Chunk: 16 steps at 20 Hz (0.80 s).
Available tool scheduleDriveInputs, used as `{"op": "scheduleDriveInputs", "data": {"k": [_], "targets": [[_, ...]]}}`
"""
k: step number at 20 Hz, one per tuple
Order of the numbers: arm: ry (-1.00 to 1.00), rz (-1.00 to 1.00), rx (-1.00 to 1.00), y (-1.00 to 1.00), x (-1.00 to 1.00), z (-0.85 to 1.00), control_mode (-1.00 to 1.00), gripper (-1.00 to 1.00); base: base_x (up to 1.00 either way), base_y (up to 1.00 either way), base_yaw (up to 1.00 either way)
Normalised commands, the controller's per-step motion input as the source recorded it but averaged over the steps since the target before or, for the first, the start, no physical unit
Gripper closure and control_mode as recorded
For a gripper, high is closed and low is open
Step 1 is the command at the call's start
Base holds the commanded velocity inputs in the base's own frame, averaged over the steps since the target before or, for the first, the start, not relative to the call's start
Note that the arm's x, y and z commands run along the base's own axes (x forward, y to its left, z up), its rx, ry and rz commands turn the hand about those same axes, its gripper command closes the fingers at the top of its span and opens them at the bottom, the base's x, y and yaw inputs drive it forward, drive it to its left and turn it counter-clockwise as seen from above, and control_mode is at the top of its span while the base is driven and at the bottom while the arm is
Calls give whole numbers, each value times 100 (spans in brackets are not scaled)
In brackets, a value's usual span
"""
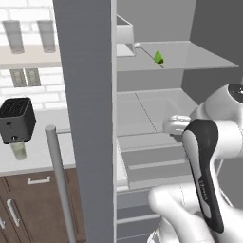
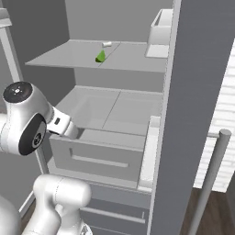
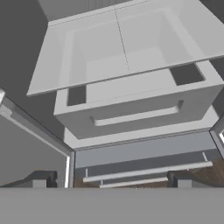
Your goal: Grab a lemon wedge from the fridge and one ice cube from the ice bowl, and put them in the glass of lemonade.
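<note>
Lemon wedge point(image 1: 158, 58) lying untouched mid-shelf in the open fridge point(image 2: 114, 110), near the shelf's front edge. Jaws spread wide, holding nothing, aimed at the drawers below. Glass point(image 1: 19, 151) waiting by the toaster point(image 1: 17, 119) on the counter. Nothing delivered yet; wedge and ice both left.

2 base views flank open fridge point(image 1: 142, 118); hand view looks down.

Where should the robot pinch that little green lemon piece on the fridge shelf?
Probably across the lemon wedge at its wider lower part, coming in from the open front of the fridge. It stands point up, in front of the ice on the upper shelf, so the narrow tip could slip out.
</note>
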Motion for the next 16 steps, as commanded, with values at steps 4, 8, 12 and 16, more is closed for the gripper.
{"op": "scheduleDriveInputs", "data": {"k": [4,8,12,16], "targets": [[-8,1,0,0,0,77,-100,-100,0,0,0],[-11,4,-4,-2,3,65,-100,-100,0,0,0],[-24,5,-15,-12,14,25,-100,-100,0,0,0],[-28,6,-15,-11,22,7,-100,-100,0,0,0]]}}
